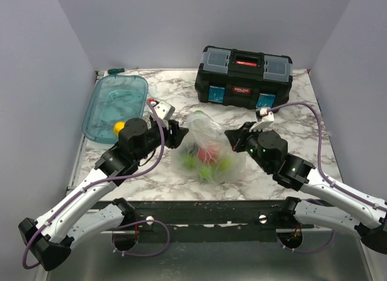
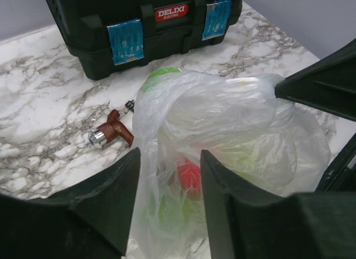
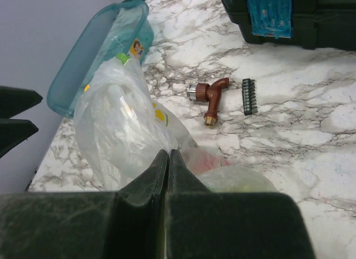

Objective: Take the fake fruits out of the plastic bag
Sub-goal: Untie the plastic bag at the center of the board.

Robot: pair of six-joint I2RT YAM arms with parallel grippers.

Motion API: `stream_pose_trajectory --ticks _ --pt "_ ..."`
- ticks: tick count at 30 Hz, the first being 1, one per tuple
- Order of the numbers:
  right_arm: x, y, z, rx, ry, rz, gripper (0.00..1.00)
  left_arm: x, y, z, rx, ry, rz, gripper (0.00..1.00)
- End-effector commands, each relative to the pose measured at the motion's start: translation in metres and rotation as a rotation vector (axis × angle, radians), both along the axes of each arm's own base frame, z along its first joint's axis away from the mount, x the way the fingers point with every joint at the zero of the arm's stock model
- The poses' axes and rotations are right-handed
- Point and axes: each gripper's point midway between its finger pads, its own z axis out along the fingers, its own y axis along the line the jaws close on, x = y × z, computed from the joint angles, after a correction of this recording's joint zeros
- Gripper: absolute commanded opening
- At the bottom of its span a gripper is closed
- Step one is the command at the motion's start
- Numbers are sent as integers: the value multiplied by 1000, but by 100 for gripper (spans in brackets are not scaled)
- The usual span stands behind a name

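The clear plastic bag (image 1: 208,145) lies crumpled mid-table with red fruit (image 1: 210,151) and lime-green fruit (image 1: 205,170) inside. My left gripper (image 1: 177,135) is at the bag's left side, open, and loose film (image 2: 167,175) hangs between its fingers (image 2: 114,195); a red fruit (image 2: 189,175) shows through the film. At the bag's right side my right gripper (image 1: 230,136) is shut on the bag's edge, the pinch (image 3: 168,153) plain in the right wrist view. One yellow fruit (image 1: 119,127) lies in the teal tub (image 1: 130,87).
A black toolbox (image 1: 244,77) stands at the back. Between it and the bag lie a brown tap fitting (image 3: 212,97) and a black bit strip (image 3: 249,96). Grey walls close in on both sides. The table's near edge runs just in front of the bag.
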Motion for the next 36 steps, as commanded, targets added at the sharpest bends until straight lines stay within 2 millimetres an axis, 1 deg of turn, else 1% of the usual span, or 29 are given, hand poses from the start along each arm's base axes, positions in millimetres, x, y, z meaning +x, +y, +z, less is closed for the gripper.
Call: stream_pose_trajectory --ticks 1,5,8,9,10,12,14,18,24,27,31,33,34,35,36 --pt "-6 18 22 -49 -74 136 1 -4 -8 13 32 -69 -85 53" --pt "-17 43 15 -107 -82 301 1 11 -5 5 90 -31 -21 60" --pt "-30 65 7 -147 -78 456 1 20 -5 -5 125 -6 7 61" --pt "-31 70 5 -156 -72 482 1 22 -5 -6 123 5 19 61" --pt "-32 74 2 -166 -62 500 1 27 0 -6 123 5 61 61" --pt "-36 82 -4 -170 -46 547 1 30 2 -9 135 4 74 61" --pt "-36 85 -8 -169 -38 560 1 29 1 -13 151 16 63 61" --pt "-43 91 -14 -170 -31 613 1 35 5 -17 160 23 107 61" --pt "-45 91 -17 -180 -34 627 1 40 -4 -38 218 95 79 61" --pt "-45 91 -15 -170 -39 627 1 34 -13 -43 215 120 24 61" --pt "-47 91 -13 -163 -35 635 1 16 -31 -45 192 143 -120 61" --pt "-48 90 -13 -166 -34 633 1 10 -35 -44 192 159 -159 61" --pt "-48 89 -14 -167 -34 630 1 9 -35 -45 196 165 -167 59" --pt "-47 88 -13 -167 -35 624 1 10 -35 -45 199 165 -161 53" --pt "-47 87 -13 -168 -32 618 1 13 -32 -46 207 165 -135 41"
